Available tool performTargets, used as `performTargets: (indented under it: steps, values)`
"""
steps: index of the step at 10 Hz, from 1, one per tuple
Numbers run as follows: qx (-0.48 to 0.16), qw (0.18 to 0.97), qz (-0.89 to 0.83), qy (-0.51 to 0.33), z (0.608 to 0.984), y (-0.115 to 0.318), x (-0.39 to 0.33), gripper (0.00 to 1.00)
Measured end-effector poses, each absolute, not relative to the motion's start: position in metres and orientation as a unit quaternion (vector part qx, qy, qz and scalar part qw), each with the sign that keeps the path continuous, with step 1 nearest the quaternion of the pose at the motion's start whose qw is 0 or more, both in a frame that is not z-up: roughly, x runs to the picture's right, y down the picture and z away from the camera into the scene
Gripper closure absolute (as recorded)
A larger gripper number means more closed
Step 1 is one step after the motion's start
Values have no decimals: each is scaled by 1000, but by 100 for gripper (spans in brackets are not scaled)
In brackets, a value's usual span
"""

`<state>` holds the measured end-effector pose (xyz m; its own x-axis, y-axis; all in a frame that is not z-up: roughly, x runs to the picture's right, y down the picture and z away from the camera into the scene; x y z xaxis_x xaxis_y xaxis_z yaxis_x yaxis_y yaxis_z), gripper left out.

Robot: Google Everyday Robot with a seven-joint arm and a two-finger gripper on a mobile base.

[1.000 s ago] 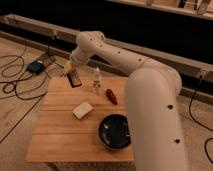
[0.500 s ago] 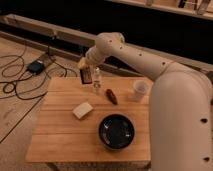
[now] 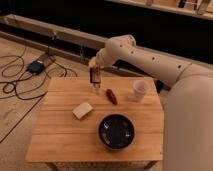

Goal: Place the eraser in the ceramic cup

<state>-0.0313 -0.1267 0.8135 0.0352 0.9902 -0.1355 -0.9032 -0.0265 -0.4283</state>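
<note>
My gripper (image 3: pixel 93 71) hangs over the back edge of the wooden table (image 3: pixel 60 142), left of centre. It is shut on the eraser (image 3: pixel 94 78), a small dark bar that points down from the fingers. The ceramic cup (image 3: pixel 140 91), white and handle-less, stands upright at the back right of the table, well to the right of the gripper and lower. My white arm reaches in from the right side of the camera view and passes above and behind the cup.
A red-brown oblong item (image 3: pixel 112 96) lies between gripper and cup. A small clear bottle (image 3: pixel 96 88) stands just under the eraser. A pale beige block (image 3: pixel 82 110) lies mid-table and a wide black bowl (image 3: pixel 116 131) sits near the front. Cables and a dark box (image 3: pixel 36 66) lie on the floor at left.
The gripper has carried the eraser to the right, from over the table's back left corner toward the middle of the back edge. The cup, hidden by the arm before, now shows.
</note>
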Motion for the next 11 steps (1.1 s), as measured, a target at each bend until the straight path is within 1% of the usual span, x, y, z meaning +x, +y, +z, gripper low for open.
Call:
performTargets:
  steps: [6,11]
  values:
    - [-139,659,735,-79,825,-112,29,100]
    - [-94,632,766,-69,827,-97,76,100]
